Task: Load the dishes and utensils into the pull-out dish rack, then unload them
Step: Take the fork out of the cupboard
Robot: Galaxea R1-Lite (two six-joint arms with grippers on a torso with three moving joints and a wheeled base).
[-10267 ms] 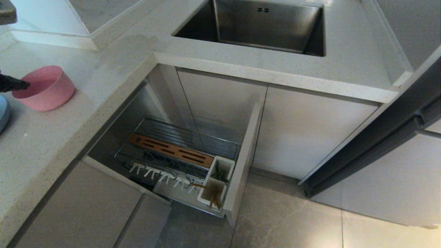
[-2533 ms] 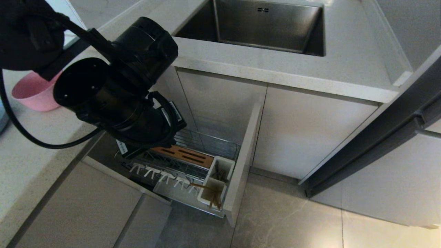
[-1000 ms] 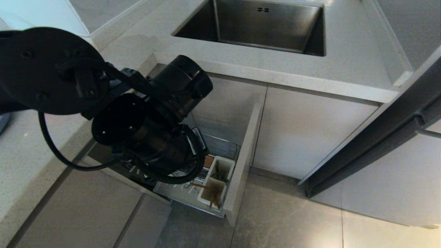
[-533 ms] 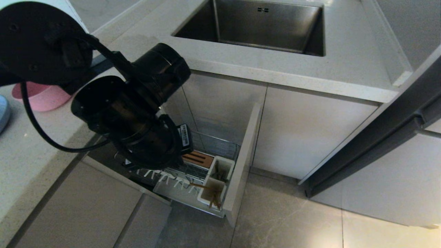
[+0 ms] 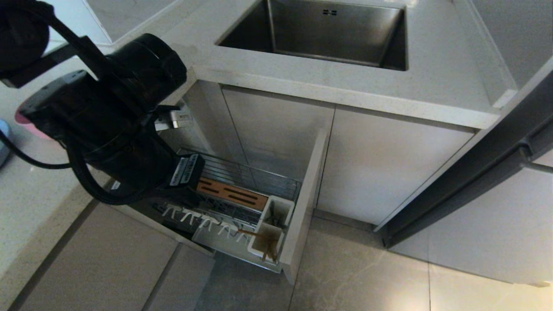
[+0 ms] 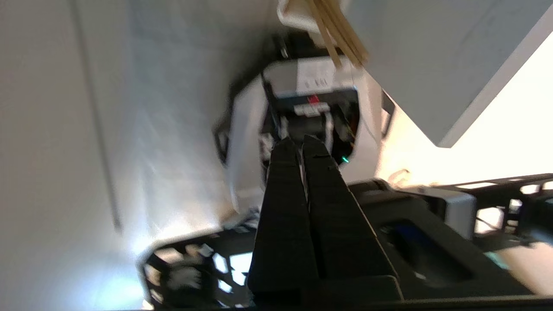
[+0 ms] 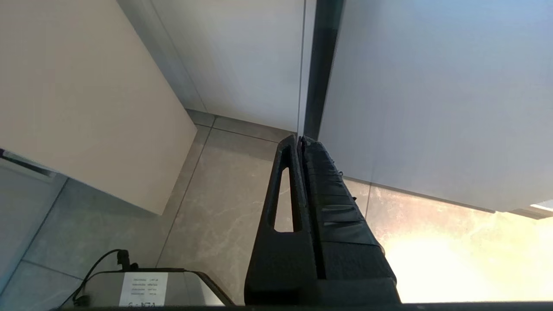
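Overhead, the left pincer hangs closed and empty above the pull-out dish rack, its labels unreadable.

The chrome wire pull-out dish rack stands drawn out, its wooden slotted strip empty. Thin light-wood chopsticks lean in its front white utensil cup.

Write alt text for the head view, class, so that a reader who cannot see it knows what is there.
A black robot arm reaches across the left of the picture, above a pull-out dish rack drawn out of a kitchen cabinet. Wooden chopsticks stand in one of the rack's white utensil cups. A steel sink lies in the pale countertop behind.
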